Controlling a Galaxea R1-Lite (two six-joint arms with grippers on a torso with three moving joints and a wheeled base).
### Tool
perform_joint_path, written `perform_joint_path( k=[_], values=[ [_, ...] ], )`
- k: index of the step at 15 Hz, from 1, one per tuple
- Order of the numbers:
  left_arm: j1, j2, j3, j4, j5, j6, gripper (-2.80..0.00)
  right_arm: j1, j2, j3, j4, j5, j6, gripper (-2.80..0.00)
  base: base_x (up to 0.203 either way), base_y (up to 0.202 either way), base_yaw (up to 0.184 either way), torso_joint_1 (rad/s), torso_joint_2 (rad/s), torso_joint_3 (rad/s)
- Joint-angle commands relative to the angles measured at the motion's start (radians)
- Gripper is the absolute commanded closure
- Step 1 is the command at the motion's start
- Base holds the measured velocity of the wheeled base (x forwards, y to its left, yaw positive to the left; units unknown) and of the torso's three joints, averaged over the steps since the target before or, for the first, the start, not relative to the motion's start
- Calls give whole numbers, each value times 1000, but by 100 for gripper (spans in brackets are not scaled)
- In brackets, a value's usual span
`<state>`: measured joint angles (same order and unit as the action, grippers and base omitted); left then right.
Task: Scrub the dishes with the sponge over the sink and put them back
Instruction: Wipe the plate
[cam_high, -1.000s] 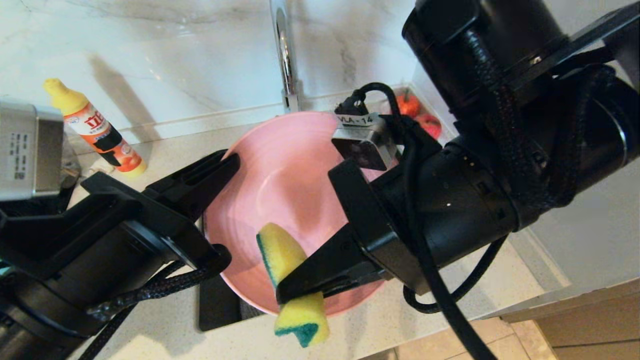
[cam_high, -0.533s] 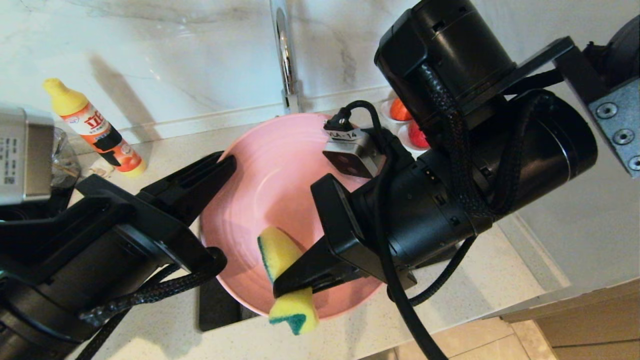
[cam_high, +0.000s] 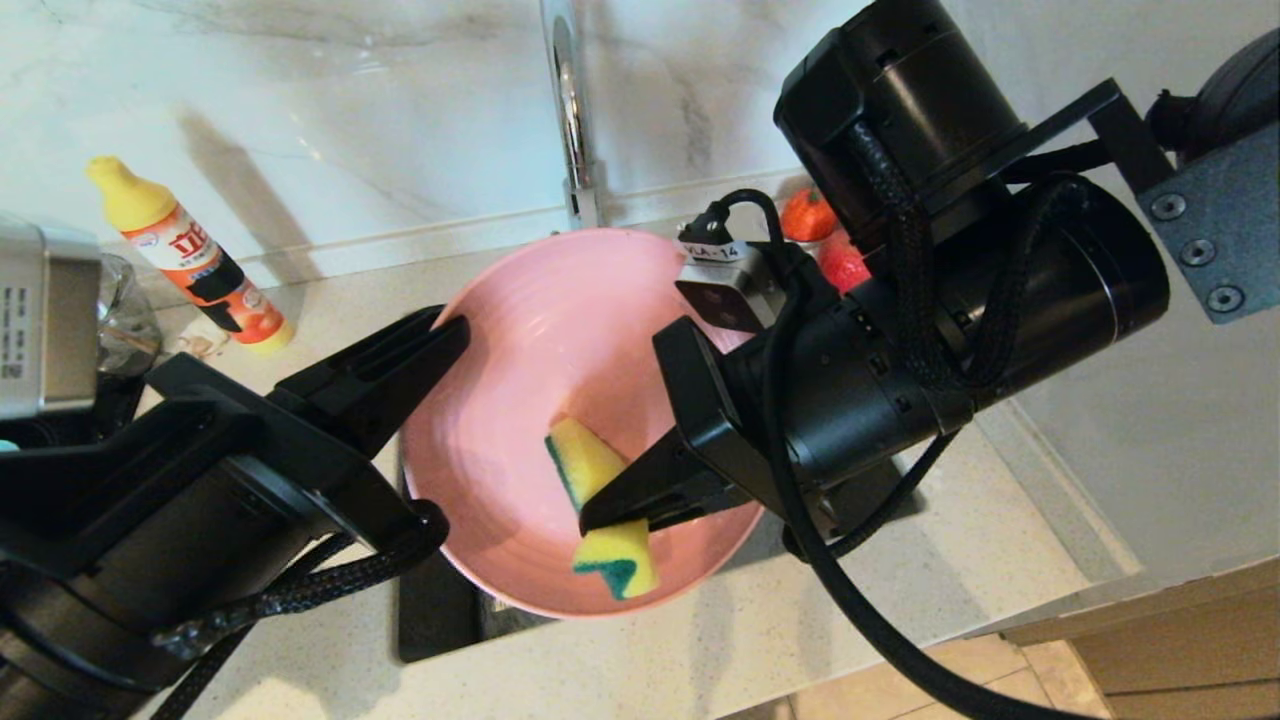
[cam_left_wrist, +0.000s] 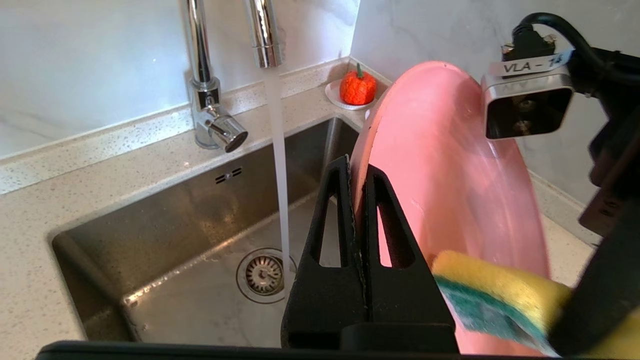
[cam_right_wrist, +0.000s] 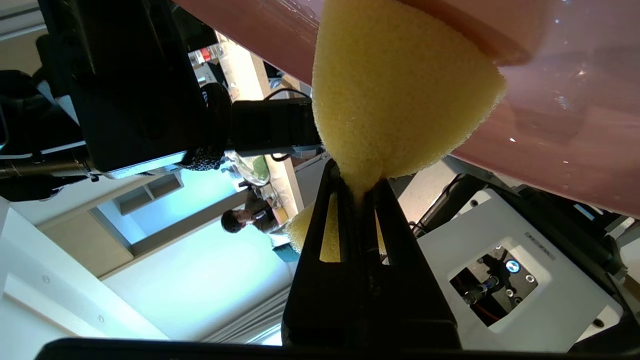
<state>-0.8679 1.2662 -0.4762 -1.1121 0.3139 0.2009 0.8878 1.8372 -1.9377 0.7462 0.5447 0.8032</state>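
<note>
My left gripper is shut on the rim of the pink plate and holds it tilted above the steel sink. My right gripper is shut on the middle of the yellow sponge, green side outward. The sponge presses against the plate's inner face near its lower edge. Water runs from the chrome tap into the sink beside the plate. The teal bowl is out of view.
A yellow-capped detergent bottle stands on the counter at the back left. A small dish with orange-red toy fruit sits in the back right corner behind the right arm. The counter's front edge lies below the plate.
The right gripper has slid the sponge rightward and inward across the plate's face, off the lower rim. The plate has stayed at about the same height. The left gripper has kept its grip on the rim.
</note>
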Motion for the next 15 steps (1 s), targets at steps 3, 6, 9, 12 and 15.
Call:
perform_joint_path(
  k=[3, 6, 9, 12, 15],
  values=[
    [0, 4, -1, -6, 2, 3, 0, -23, -13, -1, 1, -67, -8, 0, 0, 0, 0, 0, 0, 0],
    [-2, 1, -2, -6, 2, 2, 0, -23, -4, -1, -4, -104, -16, 0, 0, 0, 0, 0, 0, 0],
    [-2, -1, 1, -6, 2, 2, 0, -24, -1, -1, -19, -104, -19, 0, 0, 0, 0, 0, 0, 0],
    [-2, -1, 15, -6, -1, 5, 0, -26, -9, -1, -33, -105, -19, 0, 0, 0, 0, 0, 0, 0],
    [-2, -1, 41, -11, -18, 8, 0, -57, -15, -1, -33, -105, -19, 0, 0, 0, 0, 0, 0, 0]
  ],
)
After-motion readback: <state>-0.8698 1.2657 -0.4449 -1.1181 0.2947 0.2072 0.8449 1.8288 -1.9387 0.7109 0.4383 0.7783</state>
